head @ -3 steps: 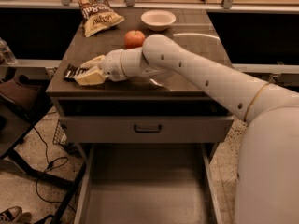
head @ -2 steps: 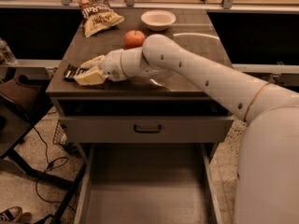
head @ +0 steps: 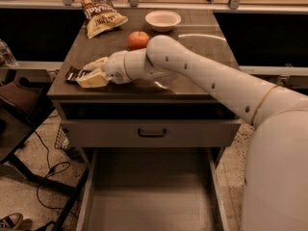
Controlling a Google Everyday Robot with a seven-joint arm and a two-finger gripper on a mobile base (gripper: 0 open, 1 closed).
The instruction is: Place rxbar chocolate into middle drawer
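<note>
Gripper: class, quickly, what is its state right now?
Gripper: at the snack bar on the counter's left edge; open or closed cannot be told.

The dark-wrapped rxbar chocolate [head: 72, 74] lies flat at the cabinet top's [head: 96, 47] left front edge, the gripper [head: 89, 72] right at it. Below that top, the grey middle drawer [head: 149, 196] stands pulled open.
</note>
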